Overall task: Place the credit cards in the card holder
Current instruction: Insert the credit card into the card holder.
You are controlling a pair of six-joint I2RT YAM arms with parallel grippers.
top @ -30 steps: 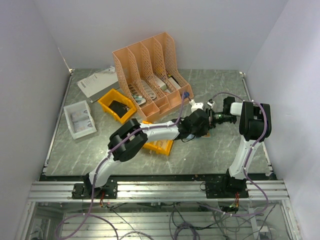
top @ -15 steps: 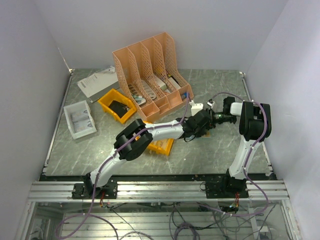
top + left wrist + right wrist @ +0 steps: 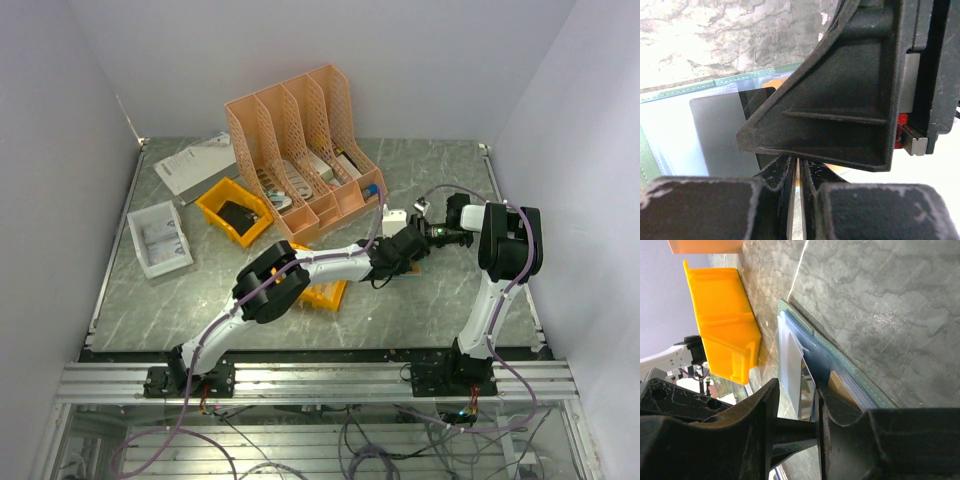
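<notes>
Left wrist: my left gripper (image 3: 797, 176) has its jaws almost together with no card between them.
Right gripper (image 3: 796, 390): jaws narrowly apart, astride the near edge of the holder (image 3: 670, 135) and not plainly pinching. I judge it is there to stop the flap sliding.
Holder: lies open on the table (image 3: 715, 35), blue inside up and green hem showing, directly under both grippers, which meet head-on over it.
Grey card (image 3: 720, 132): sits in the holder's pocket, at 9 o'clock of my left fingertips.
Tan card (image 3: 840, 385): shows inside the holder too, beside the right finger.
Bin (image 3: 725, 325): yellow, at 9 o'clock of the holder in the top view, apart from it.
Rack (image 3: 300, 140): farther off at 11 o'clock, no part in this.
Next: I would open my left jaws.
</notes>
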